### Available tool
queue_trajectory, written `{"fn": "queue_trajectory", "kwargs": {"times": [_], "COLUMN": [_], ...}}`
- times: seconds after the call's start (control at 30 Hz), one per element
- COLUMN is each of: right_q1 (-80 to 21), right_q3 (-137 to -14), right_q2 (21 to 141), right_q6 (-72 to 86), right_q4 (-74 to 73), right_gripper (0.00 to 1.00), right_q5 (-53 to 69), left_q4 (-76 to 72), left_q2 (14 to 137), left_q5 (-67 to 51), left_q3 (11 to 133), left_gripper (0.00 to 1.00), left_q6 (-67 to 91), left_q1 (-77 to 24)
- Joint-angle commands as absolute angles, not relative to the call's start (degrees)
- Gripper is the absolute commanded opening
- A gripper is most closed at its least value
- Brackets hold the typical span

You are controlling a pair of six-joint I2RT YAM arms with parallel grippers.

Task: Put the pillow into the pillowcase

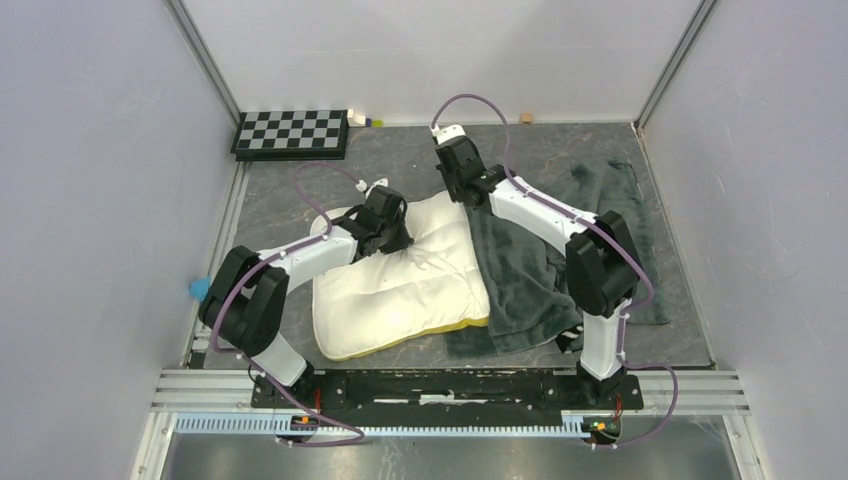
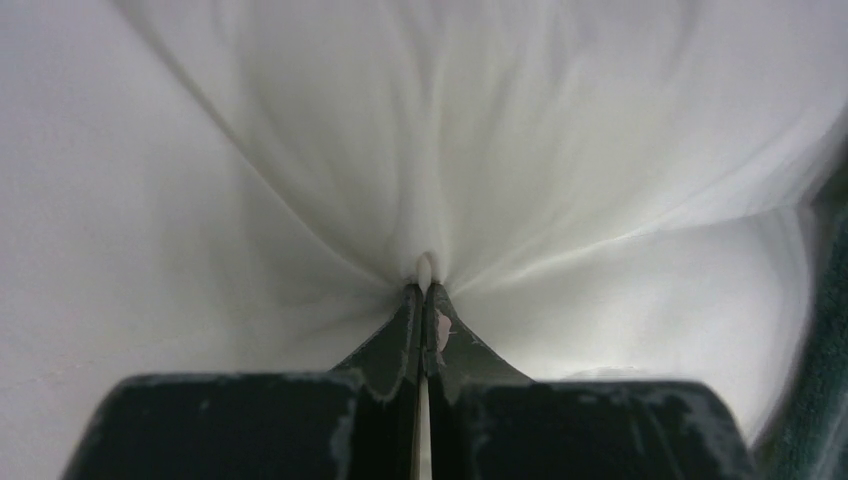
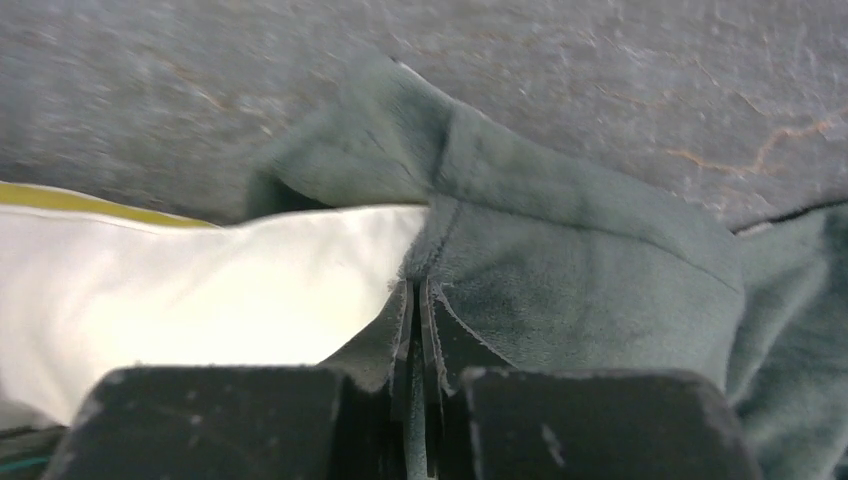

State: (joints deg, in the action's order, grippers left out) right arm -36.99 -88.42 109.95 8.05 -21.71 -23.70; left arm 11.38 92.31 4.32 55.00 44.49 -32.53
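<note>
The cream-white quilted pillow (image 1: 400,285) lies in the middle of the table, its yellow band at the near right edge. My left gripper (image 1: 392,238) is shut on a pinch of the pillow's fabric (image 2: 424,268) near its middle. The pillowcase (image 1: 545,250) lies to the pillow's right, its dark grey-green plush face up; a bit of zebra stripes shows at its near edge. My right gripper (image 1: 462,190) is shut on the pillowcase's edge (image 3: 560,230) at the pillow's far right corner (image 3: 200,290), where the fabric folds over the pillow.
A checkerboard (image 1: 292,132) lies at the back left, with small objects (image 1: 362,119) beside it and a small block (image 1: 526,118) at the back wall. Walls close in the left, right and back. A blue object (image 1: 197,288) sits at the left edge.
</note>
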Motion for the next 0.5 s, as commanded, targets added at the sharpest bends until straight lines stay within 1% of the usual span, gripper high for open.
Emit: {"fn": "queue_trajectory", "kwargs": {"times": [0.0, 0.07, 0.13, 0.3, 0.47], "right_q1": [-40.8, -41.7, -41.6, -42.8, -43.5], "right_q3": [-98.4, -101.5, -101.4, -100.4, -100.6], "right_q2": [112.0, 112.6, 111.6, 108.7, 109.0], "right_q6": [8.3, 8.5, 9.1, 11.1, 10.3], "right_q4": [-24.6, -27.6, -27.5, -25.8, -25.7], "right_gripper": [0.06, 0.05, 0.02, 0.00, 0.00], "right_q5": [-21.7, -23.4, -20.2, -14.5, -16.4], "left_q4": [11.4, 12.3, 12.3, 9.7, 7.6], "left_q2": [90.6, 90.6, 90.2, 89.7, 83.9], "left_q5": [1.5, 1.8, 2.1, 1.1, 1.2], "left_q3": [58.2, 59.1, 59.0, 58.4, 59.3], "left_gripper": [0.02, 0.02, 0.02, 0.02, 0.02], "left_q6": [43.9, 43.8, 43.9, 45.5, 46.6], "left_q1": [-35.0, -35.0, -35.0, -35.1, -35.4]}}
